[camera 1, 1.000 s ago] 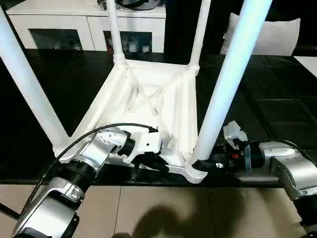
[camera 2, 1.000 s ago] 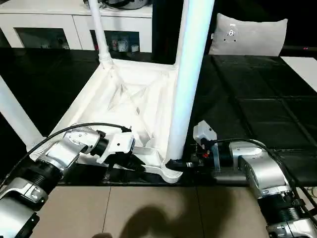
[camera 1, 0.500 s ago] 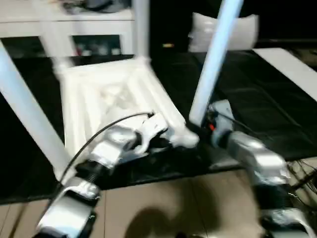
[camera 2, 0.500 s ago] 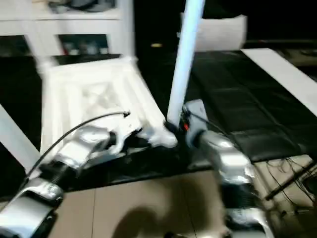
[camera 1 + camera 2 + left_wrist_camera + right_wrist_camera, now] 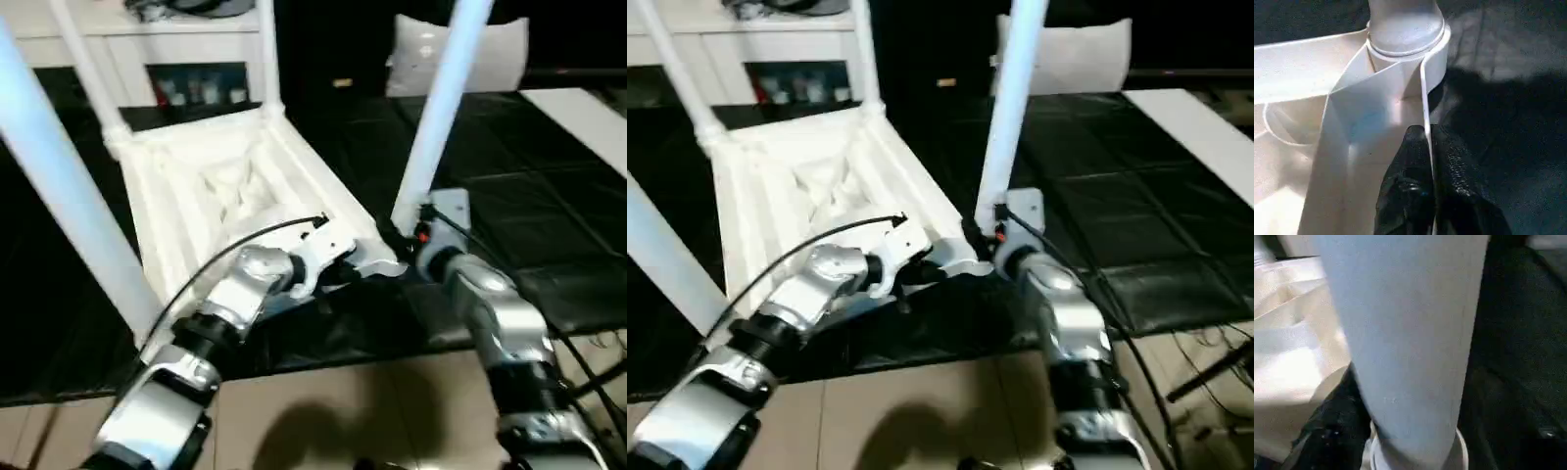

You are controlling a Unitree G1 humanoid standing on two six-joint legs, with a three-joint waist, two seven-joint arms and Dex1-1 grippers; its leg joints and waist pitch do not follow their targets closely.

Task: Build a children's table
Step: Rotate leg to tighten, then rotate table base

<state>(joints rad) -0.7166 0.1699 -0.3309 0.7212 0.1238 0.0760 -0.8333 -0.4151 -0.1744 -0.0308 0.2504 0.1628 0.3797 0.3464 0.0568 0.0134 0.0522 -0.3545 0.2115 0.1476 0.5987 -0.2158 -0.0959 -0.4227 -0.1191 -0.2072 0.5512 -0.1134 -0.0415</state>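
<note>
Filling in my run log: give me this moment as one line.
stage: legs socketed, tabletop upside down | left hand: shut on tabletop rim | right hand: at base of near right leg

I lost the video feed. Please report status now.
Left gripper shut on tabletop rim. Right gripper at near right leg base. Four legs seated. No obstruction seen.

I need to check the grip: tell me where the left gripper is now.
In the left wrist view the left gripper is pinched on the thin side wall of the upturned tabletop, just short of the corner socket that holds a leg.
</note>
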